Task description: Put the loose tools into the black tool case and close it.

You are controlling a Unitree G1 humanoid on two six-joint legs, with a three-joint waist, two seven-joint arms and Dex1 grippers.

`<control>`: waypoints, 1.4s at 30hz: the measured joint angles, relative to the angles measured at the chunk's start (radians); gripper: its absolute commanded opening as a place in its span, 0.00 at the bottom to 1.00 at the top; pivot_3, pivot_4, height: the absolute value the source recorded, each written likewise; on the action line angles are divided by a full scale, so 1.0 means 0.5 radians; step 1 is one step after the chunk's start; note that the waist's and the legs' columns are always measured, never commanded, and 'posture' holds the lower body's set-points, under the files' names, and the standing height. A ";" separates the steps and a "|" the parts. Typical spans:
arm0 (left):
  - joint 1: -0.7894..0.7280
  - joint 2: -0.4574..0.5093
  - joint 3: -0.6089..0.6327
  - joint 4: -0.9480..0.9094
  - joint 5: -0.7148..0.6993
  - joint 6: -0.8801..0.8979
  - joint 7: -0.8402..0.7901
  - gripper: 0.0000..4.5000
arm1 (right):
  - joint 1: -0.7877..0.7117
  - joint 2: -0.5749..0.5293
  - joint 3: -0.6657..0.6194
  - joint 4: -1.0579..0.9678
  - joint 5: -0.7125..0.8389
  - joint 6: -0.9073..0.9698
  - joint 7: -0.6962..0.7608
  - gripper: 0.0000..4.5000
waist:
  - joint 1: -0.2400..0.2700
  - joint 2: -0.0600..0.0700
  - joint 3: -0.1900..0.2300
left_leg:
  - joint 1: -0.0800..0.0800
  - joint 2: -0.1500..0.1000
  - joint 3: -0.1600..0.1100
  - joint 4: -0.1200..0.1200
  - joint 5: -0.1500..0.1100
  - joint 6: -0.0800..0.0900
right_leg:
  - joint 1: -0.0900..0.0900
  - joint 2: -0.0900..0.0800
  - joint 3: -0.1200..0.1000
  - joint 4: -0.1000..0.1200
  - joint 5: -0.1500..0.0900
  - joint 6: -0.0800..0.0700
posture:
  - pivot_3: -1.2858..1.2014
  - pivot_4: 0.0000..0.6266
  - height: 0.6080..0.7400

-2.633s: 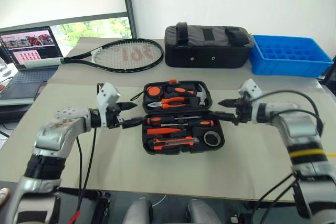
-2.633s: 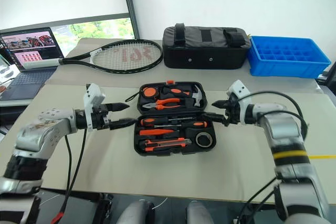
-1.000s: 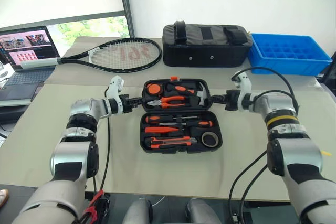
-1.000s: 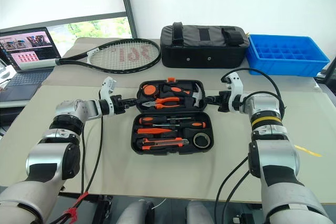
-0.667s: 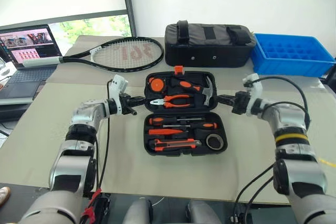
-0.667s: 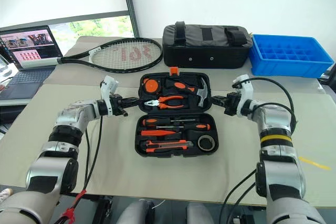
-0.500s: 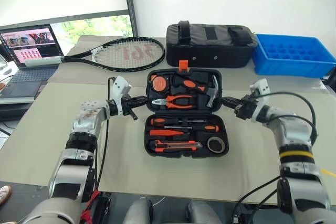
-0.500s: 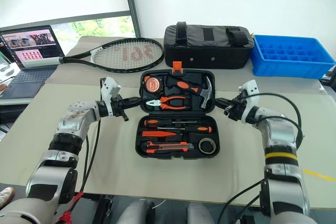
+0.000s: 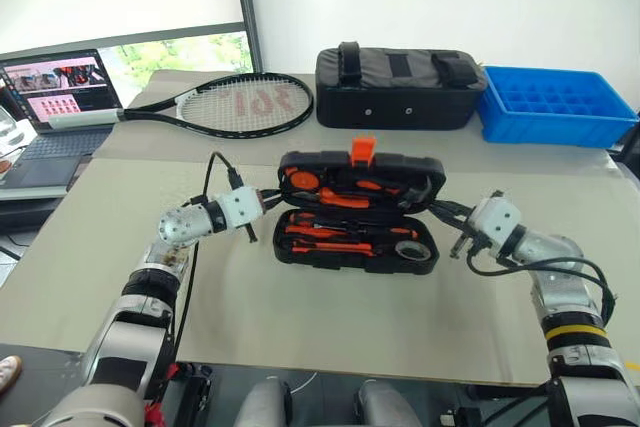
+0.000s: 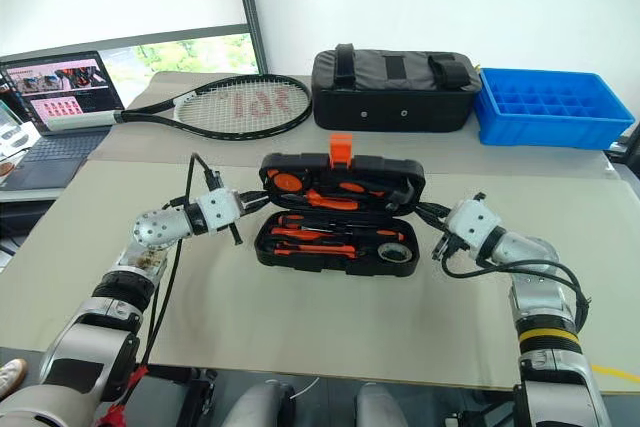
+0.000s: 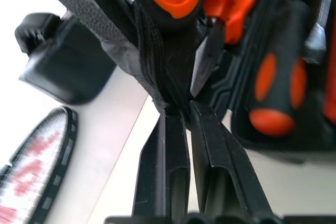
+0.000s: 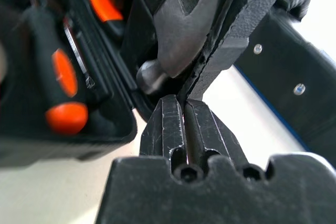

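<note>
Left hand (image 9: 262,200): black fingers drawn together, tips pressed against the left end of the raised lid; not seen to grip anything.

Right hand (image 9: 447,212): black fingers likewise pressed narrow, tips at the right end of the same lid, under its edge.

Small black plastic clamshell tool case (image 9: 357,252): on the beige desk (image 9: 300,327), mid-width, nearer the front edge than the back. Long axis runs left to right, so one hand stands at each short end, about equally near. Base flat, holding orange-handled screwdrivers (image 9: 320,232) and a whitish-grey roll of tape (image 9: 405,248).

Lid (image 9: 360,183): tilted over the base, half shut, hinge along the far side, orange latch (image 9: 363,149) uppermost. Judged: closing calls for both ends to come forward and down together.

Beyond, along the back edge: tennis racket (image 9: 240,105), black fabric bag with straps (image 9: 400,87), blue plastic crate (image 9: 556,105).
</note>
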 measured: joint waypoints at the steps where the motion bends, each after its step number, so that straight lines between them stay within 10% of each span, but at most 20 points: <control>1: -0.007 0.030 -0.029 0.029 0.098 -0.109 0.110 0.00 | -0.006 -0.017 0.004 0.039 -0.052 -0.107 -0.045 0.00 | 0.001 0.000 0.000 | 0.000 0.000 0.000 0.000 0.000 0.000 | 0.000 0.000 0.000 0.000 0.000 0.000 | 0.52 0.24 0.75; 6: -0.059 0.222 -0.164 0.039 0.692 -0.501 0.707 0.08 | -0.042 -0.155 0.051 0.191 -0.323 -0.562 -0.274 0.00 | 0.003 0.000 0.000 | 0.002 0.000 0.003 -0.001 0.000 0.000 | 0.000 -0.003 0.002 0.000 0.000 0.000 | 0.52 0.24 0.75; 14: -0.090 0.503 -0.485 -0.163 1.702 -0.537 1.889 0.75 | 0.014 -0.405 0.119 0.392 -0.708 -0.994 -0.626 0.61 | 0.006 -0.001 0.000 | 0.006 0.000 0.008 -0.004 0.000 0.000 | 0.003 -0.013 0.001 0.000 -0.001 0.002 | 0.52 0.24 0.75; 16: -0.094 0.557 -0.554 -0.174 1.825 -0.518 2.111 0.90 | 0.080 -0.476 0.130 0.452 -0.637 -1.026 -0.642 0.75 | 0.002 -0.001 0.001 | 0.008 -0.001 0.012 -0.006 0.000 0.000 | 0.005 -0.017 0.002 0.000 -0.002 0.003 | 0.52 0.24 0.75; 22: -0.110 0.653 -0.651 0.100 1.785 -0.606 2.353 0.90 | 0.457 -0.529 0.149 0.380 0.247 -0.573 -0.099 0.75 | -0.017 -0.011 0.004 | 0.016 0.000 0.020 -0.006 0.000 0.001 | 0.012 -0.020 0.001 -0.001 -0.002 0.004 | 0.52 0.24 0.75; 28: -0.185 0.353 -0.281 0.523 0.616 -0.530 1.370 0.90 | 1.071 -0.671 -0.028 -0.571 1.234 0.757 0.395 0.75 | 0.000 -0.003 0.000 | 0.009 0.000 0.022 -0.001 0.000 0.000 | 0.010 -0.022 -0.005 0.002 -0.003 0.006 | 0.52 0.24 0.75; 34: -0.207 -0.051 0.103 -0.082 -0.786 0.755 -0.154 0.90 | 1.697 -0.935 -0.353 -1.776 1.987 1.905 0.385 0.75 | -0.012 0.003 -0.007 | -0.004 0.008 0.015 0.001 0.002 -0.004 | 0.008 -0.003 -0.013 0.001 -0.005 0.009 | 0.52 0.24 0.75; 42: -0.216 -0.196 -0.028 -0.611 -1.012 1.556 -0.778 0.90 | 1.606 -0.887 -0.035 -2.306 1.876 2.416 0.164 0.75 | -0.056 -0.011 0.000 | -0.002 0.009 0.005 0.008 0.004 -0.006 | 0.010 0.008 -0.001 0.000 -0.011 0.019 | 0.52 0.24 0.75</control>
